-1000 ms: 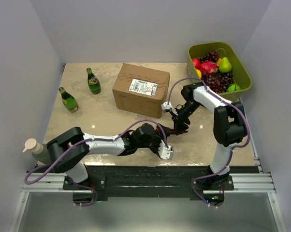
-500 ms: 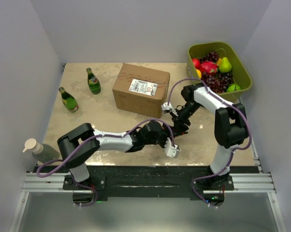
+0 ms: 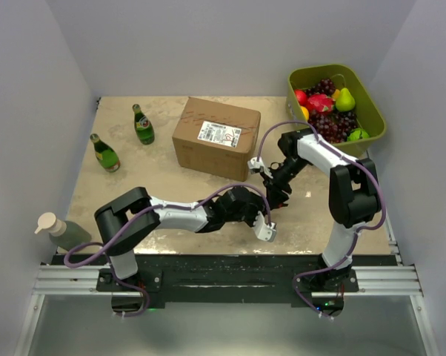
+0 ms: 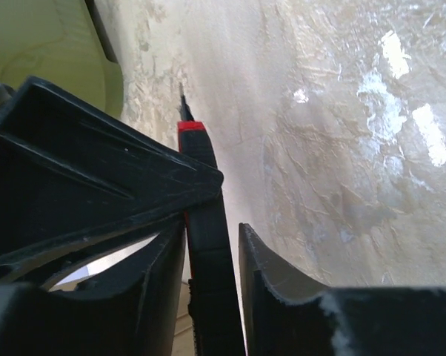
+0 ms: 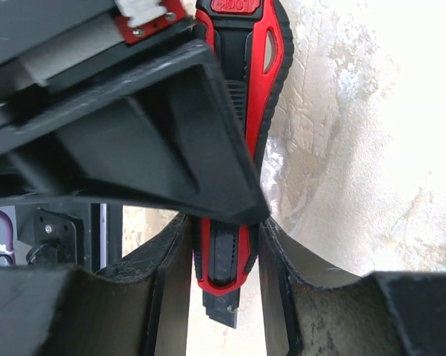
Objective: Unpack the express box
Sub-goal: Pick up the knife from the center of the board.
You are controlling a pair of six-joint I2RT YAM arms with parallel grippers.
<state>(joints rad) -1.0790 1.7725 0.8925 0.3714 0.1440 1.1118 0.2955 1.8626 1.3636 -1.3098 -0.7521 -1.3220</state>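
knife shared between two arms, just below the closed express box

the right fingers (image 5: pixel 297 297) are clamped on both sides of a red-and-black utility knife (image 5: pixel 241 44), holding it low over the desk (image 3: pixel 156 178), seemingly so the other arm can take it. the left fingers (image 4: pixel 275 282) stand narrow on either side of the same knife: one touches it and a thin slit shows at the other, so i cannot tell whether they grip it yet. the express box (image 3: pixel 217 137) sits in the upper middle of the overhead frame, flaps shut and label up, just above the meeting wrists and touched by neither. the handover looks meant to put the blade in the arm better placed to slit the tape. two green bottles (image 3: pixel 142 124) at the left and the olive fruit tub (image 3: pixel 375 111) at the upper right stand apart from the box.
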